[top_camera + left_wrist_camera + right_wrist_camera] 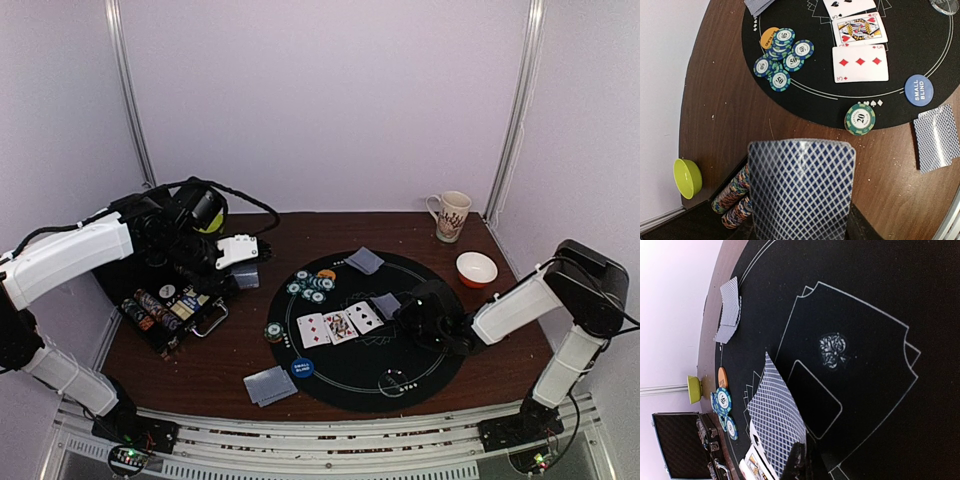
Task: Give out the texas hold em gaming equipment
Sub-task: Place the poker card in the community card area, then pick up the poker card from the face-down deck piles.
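The left arm (70, 255) reaches toward the black mat's (400, 375) left edge, its left gripper (242, 268) clamping a card deck (800, 192), while the low, outstretched right arm (520, 305) holds its right gripper (402, 309) pinched on one blue-backed card (772, 412) over the mat's middle.

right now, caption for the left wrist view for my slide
Face-down card deck held in the foreground, with three face-up cards, a chip pile and small blind button on the mat beyond.

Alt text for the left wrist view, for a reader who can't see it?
A blue-backed card deck fills the lower foreground, held close to the camera. Beyond it a black mat carries three face-up cards, a chip pile, a single chip and a Small Blind button; a green bowl sits at left.
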You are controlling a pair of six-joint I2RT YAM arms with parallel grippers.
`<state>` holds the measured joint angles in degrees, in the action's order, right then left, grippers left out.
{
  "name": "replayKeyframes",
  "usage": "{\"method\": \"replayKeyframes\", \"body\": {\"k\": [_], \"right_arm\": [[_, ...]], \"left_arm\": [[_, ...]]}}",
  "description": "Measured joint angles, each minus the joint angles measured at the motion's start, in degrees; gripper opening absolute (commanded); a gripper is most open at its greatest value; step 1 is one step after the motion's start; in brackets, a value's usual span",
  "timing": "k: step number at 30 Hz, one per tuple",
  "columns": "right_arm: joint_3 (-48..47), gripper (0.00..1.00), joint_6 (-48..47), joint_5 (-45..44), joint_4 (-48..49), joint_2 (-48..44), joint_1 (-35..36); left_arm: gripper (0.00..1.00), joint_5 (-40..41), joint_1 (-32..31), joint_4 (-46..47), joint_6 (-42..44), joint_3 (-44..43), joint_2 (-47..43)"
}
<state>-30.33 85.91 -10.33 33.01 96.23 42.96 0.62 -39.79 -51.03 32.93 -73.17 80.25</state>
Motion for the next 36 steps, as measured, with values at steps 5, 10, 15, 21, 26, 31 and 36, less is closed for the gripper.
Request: {"method": "replayKeyframes", "body": {"k": [5, 10, 15, 21, 26, 31, 36], "right_arm": [[0.3, 0.17, 1.2, -0.3, -0.7, 0.0, 0.4], [0.3, 0.39, 1.9, -1.3, -1.3, -0.9, 0.4], [0.4, 0.82, 2.9, -1.4, -3.2, -3.5, 0.6], [-0.1, 1.00, 0.2, -4.7, -14.4, -14.8, 2.8], [-9.3, 1.00, -20.5, -7.0, -19.3, -19.8, 6.6], [-23.8, 1.00, -45.0, 6.5, -15.7, -14.7, 7.3], [-38.6, 0.94, -54.1, 25.4, -12.5, -2.5, 7.3]], "left_arm": [[0.46, 0.0, 0.0, 0.0, 0.0, 0.0, 0.0], [0.46, 0.0, 0.0, 0.0, 0.0, 0.0, -0.3], [0.46, 0.0, 0.0, 0.0, 0.0, 0.1, -0.7], [0.46, -0.1, 0.0, 0.0, 0.2, 0.1, -0.9], [0.46, -0.7, 0.0, 0.0, 0.4, 0.1, -0.9], [0.46, -1.4, 0.0, 0.0, 0.6, 0.1, -0.9], [0.46, -1.9, 0.0, 0.1, 0.7, -0.2, -1.2]]}}
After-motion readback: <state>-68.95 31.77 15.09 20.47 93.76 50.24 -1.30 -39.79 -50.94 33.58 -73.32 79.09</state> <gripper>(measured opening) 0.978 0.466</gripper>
